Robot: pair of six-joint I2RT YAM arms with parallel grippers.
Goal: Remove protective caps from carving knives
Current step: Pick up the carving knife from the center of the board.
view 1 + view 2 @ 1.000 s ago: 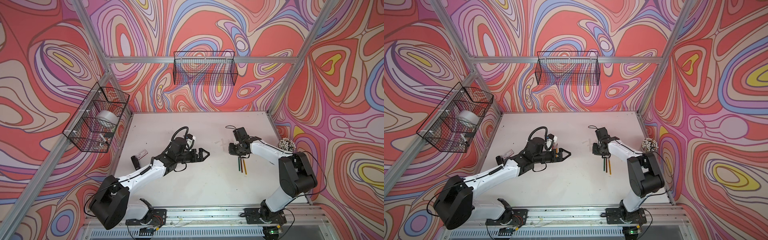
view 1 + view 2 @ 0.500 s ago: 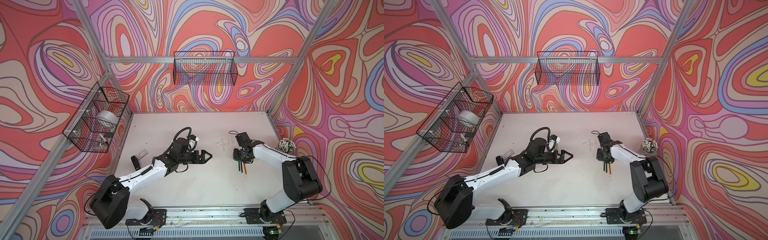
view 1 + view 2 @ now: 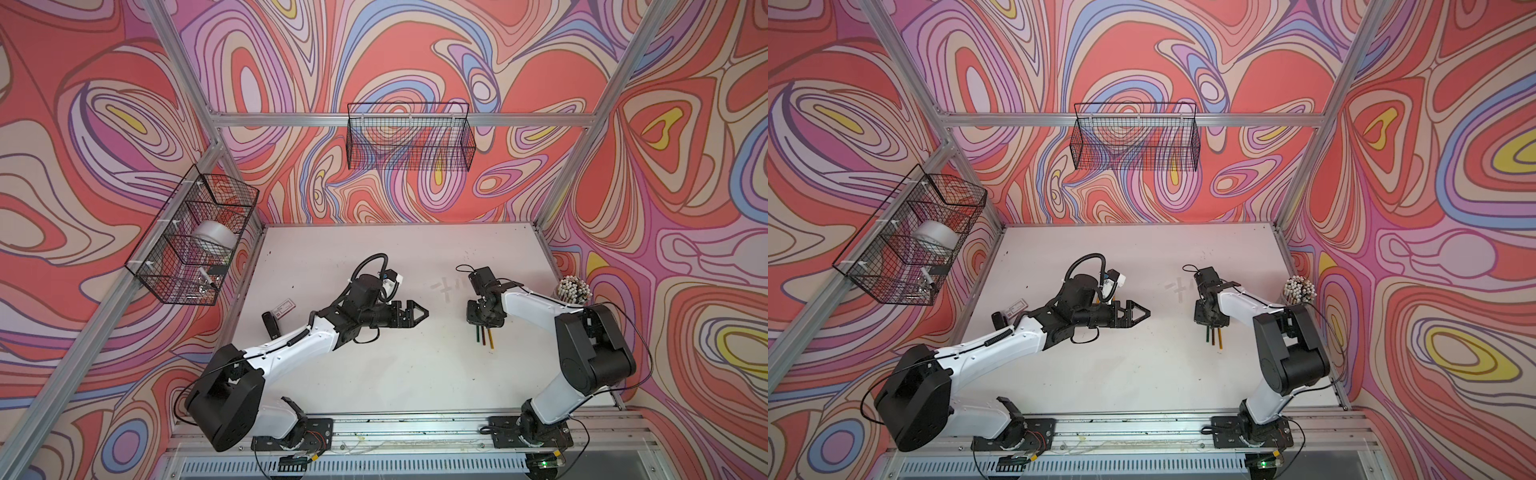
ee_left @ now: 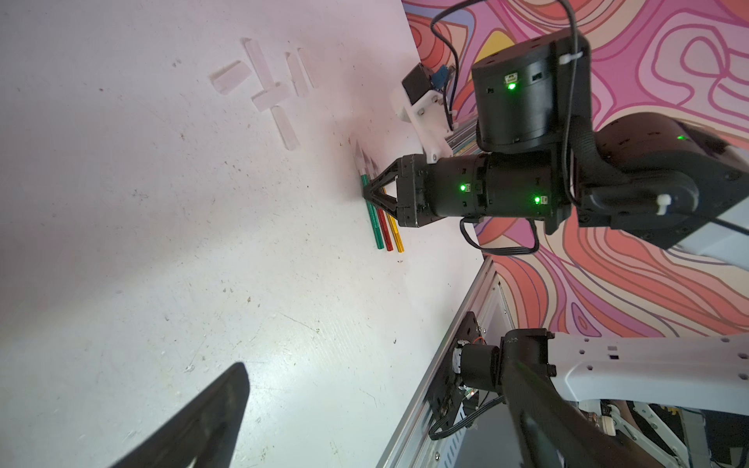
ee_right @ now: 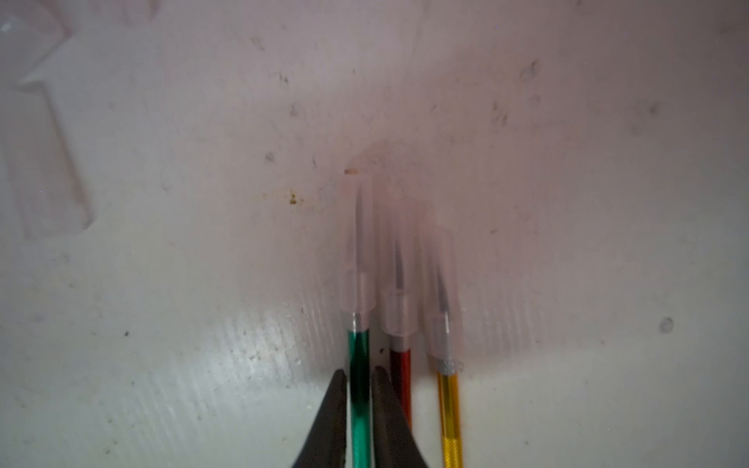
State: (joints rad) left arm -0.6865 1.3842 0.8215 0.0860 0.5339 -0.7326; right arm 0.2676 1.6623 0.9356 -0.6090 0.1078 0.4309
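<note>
Right gripper (image 5: 359, 370): pinching green knife (image 5: 360, 425) handle. Red knife (image 5: 401, 364), gold knife (image 5: 449, 405): just beside green knife, caps (image 5: 356, 251) on all three. Left gripper (image 3: 424, 311): spread wide.

In the lower middle of the right wrist view, the green knife (image 5: 360, 405), red knife (image 5: 401, 372) and gold knife (image 5: 450, 413) gleam metallic, each tipped by a translucent whitish protective cap (image 5: 356, 259). The table (image 5: 162, 324) is off-white with dark specks. In both top views the walls (image 3: 415, 50) swirl in red, pink, lilac, blue and yellow, and the wire basket (image 3: 409, 141) at upper centre is black.
</note>
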